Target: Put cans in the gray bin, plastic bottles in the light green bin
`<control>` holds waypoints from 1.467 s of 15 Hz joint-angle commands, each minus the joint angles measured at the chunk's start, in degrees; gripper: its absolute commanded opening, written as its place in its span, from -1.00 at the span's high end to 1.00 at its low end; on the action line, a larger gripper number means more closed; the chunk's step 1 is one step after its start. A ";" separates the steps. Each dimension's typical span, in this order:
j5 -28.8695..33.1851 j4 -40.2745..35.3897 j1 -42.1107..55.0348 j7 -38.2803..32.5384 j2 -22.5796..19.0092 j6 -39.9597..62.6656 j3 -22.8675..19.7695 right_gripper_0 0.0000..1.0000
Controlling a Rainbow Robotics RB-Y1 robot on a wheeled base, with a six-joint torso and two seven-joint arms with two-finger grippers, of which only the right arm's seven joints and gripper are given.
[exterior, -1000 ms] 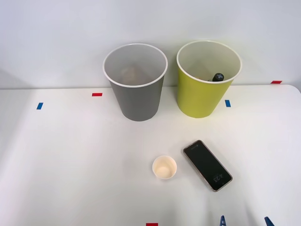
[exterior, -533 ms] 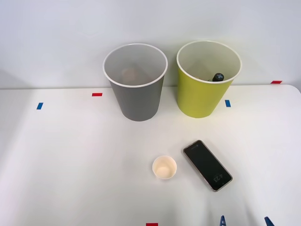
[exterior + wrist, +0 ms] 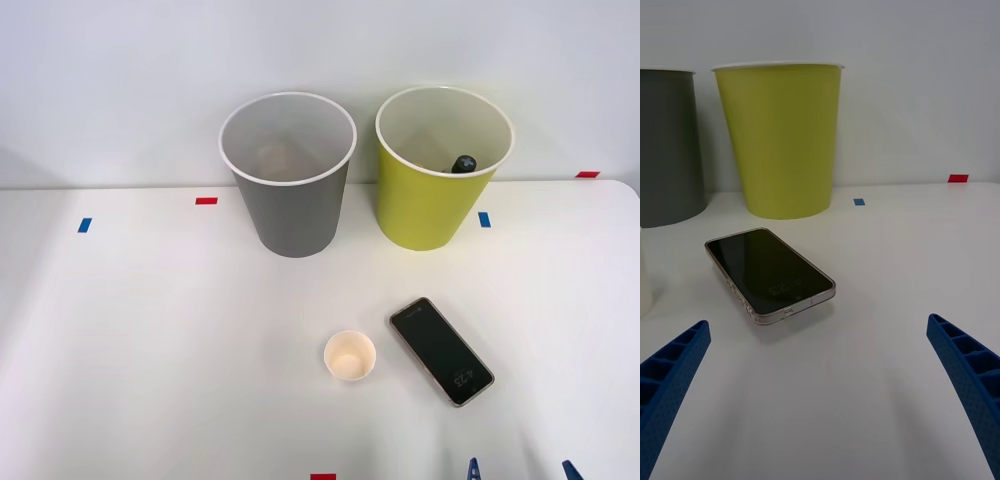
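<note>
1. Table (image 3: 150, 350): a white surface against a pale wall, marked with small red and blue tape squares.
2. Gray bin (image 3: 291, 190): stands upright at the back of the table, to the left of the green bin. A dim brownish shape lies at its bottom; what it is cannot be told. In the wrist view its wall shows at one edge (image 3: 666, 150).
3. Green bin (image 3: 432, 195): stands upright just beside the gray bin, not touching it, with a blue tape square at its right foot. The wrist view shows its outer wall (image 3: 782, 139).
4. Bottle (image 3: 464, 163): only a black cap is visible, inside the green bin, leaning against its right inner wall.
5. Phone (image 3: 441, 350): lies flat, screen up, in front of the green bin and well apart from it, turned at a slant; also seen close in the wrist view (image 3: 769, 273).
6. Cup (image 3: 350, 355): a small white paper cup, upright, just left of the phone.
7. Right gripper (image 3: 820, 390): blue ribbed fingers (image 3: 674, 375) spread wide, with nothing between them, low over bare table on the near side of the phone. Their tips show at the front view's lower edge (image 3: 520, 470).
</note>
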 commanded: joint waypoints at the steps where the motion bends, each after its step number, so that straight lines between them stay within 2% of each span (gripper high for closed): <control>1: 0.00 0.00 0.00 0.00 0.00 0.00 0.00 -1.00; 22: 0.00 0.00 0.00 0.00 0.00 0.00 0.00 -1.00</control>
